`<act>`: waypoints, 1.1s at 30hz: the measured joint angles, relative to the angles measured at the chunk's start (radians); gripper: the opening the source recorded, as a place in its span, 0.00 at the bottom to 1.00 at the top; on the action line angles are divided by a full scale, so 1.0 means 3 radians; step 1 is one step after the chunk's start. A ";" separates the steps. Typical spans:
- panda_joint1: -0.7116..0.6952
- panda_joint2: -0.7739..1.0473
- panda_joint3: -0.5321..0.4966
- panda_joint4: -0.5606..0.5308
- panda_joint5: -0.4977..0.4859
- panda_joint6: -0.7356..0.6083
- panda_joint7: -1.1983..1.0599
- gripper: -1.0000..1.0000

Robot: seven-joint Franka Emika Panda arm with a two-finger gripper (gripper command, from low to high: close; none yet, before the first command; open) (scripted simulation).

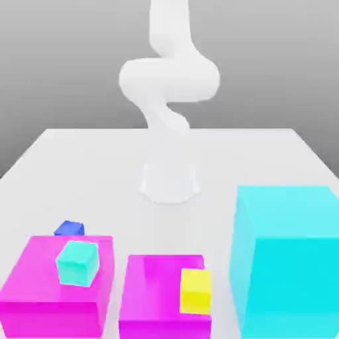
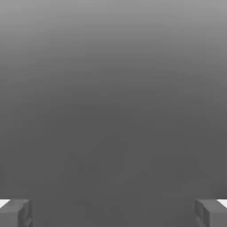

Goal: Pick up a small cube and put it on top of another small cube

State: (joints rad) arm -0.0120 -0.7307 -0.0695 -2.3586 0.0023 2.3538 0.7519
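The small dark blue cube [image 1: 69, 229] rests on the white table, just behind the left magenta block, which hides its lower part. A small teal cube [image 1: 78, 262] sits on top of that block. A small yellow cube [image 1: 196, 290] lies on the second magenta block. In the hand view my gripper [image 2: 113, 213] is open, its two grey fingertips [image 2: 15, 213] far apart, with nothing between them and only plain grey background ahead. The white arm [image 1: 169, 79] rises from its base and leaves the exterior view at the top.
The left magenta block [image 1: 40, 291] and the middle magenta block [image 1: 149, 298] stand along the front of the table. A large cyan cube [image 1: 288, 258] towers at the exterior view's right. The arm's base [image 1: 169, 182] stands mid-table.
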 joint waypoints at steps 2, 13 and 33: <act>-0.0041 0.0226 -0.0207 -0.0178 0.0011 0.0170 -0.0153 0.50; -0.0299 0.1395 -0.1096 -0.1090 0.0035 0.1032 -0.0904 0.50; -0.0981 0.2582 -0.1680 -0.1739 -0.1343 0.1883 -0.0515 0.50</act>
State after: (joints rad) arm -0.3064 0.0440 -0.5735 -2.8803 -0.4005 2.9188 0.5974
